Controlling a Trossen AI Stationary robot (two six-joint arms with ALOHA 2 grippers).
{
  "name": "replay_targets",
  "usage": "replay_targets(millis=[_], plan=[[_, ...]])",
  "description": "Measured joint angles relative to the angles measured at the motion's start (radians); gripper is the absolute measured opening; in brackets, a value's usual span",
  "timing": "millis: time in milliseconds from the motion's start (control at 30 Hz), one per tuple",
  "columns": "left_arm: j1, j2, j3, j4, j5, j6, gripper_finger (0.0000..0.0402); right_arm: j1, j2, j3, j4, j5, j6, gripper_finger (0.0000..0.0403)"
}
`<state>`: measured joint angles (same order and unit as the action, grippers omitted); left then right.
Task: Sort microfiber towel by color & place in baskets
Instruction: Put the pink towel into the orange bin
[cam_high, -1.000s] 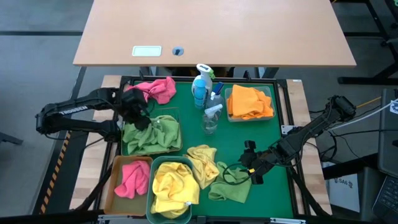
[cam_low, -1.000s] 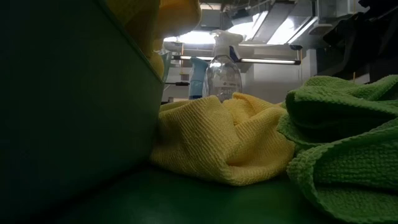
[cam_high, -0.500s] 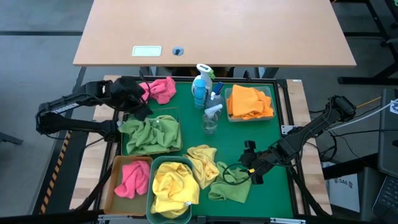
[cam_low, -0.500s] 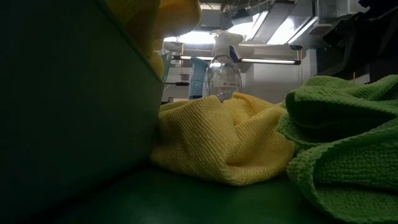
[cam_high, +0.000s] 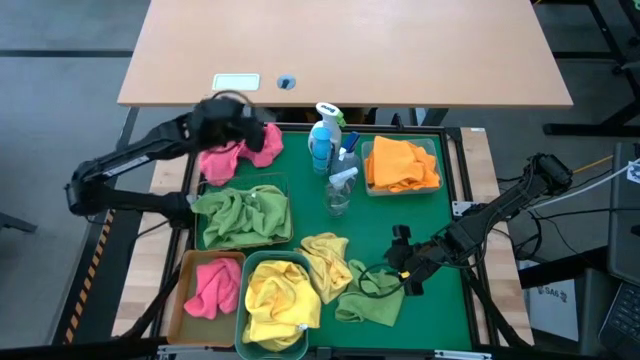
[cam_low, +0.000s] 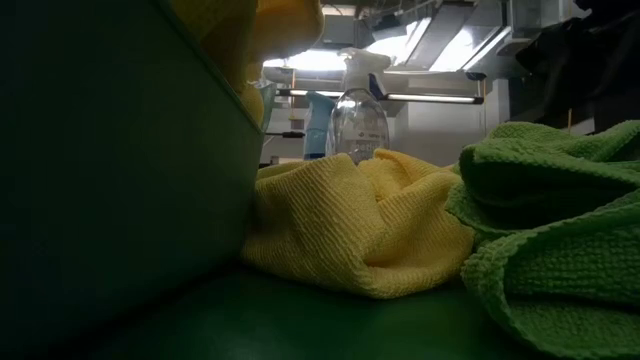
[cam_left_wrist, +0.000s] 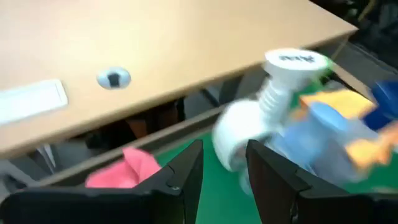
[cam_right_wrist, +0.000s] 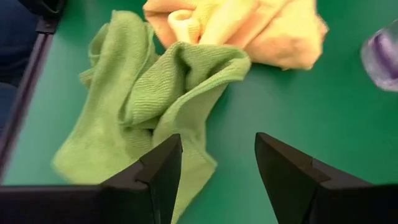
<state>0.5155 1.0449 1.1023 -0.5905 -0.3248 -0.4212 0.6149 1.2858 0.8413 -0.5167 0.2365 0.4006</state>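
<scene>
Towels lie partly sorted across the green tray (cam_high: 400, 215). The left end effector (cam_high: 225, 108) hovers over a pink towel (cam_high: 240, 148) at the tray's eleven o'clock corner, its fingers (cam_left_wrist: 180, 177) a little apart, holding nothing. Below, green towels fill the clear basket (cam_high: 284, 190); at seven o'clock the amber basket (cam_high: 184, 268) holds pink, the teal basket (cam_high: 243, 275) yellow. Spray bottles (cam_high: 325, 135) stand at twelve o'clock, beside the basket (cam_high: 435, 150) of orange cloth. At four o'clock the right end effector (cam_high: 397, 272) gapes over a loose green towel (cam_right_wrist: 149, 106) just beside a loose yellow towel (cam_high: 328, 260).
</scene>
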Motion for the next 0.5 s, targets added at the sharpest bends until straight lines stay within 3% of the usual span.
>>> replay_targets(millis=[267, 500], plan=[[0.220, 0.206, 0.000, 0.024, 0.288, 0.031, 0.0118, 0.000, 0.000, 0.000, 0.000, 0.051, -0.011, 0.0205], [0.300, 0.350, 0.000, -0.082, 0.352, 0.054, 0.0118, 0.000, 0.000, 0.000, 0.000, 0.051, -0.005, 0.0205]])
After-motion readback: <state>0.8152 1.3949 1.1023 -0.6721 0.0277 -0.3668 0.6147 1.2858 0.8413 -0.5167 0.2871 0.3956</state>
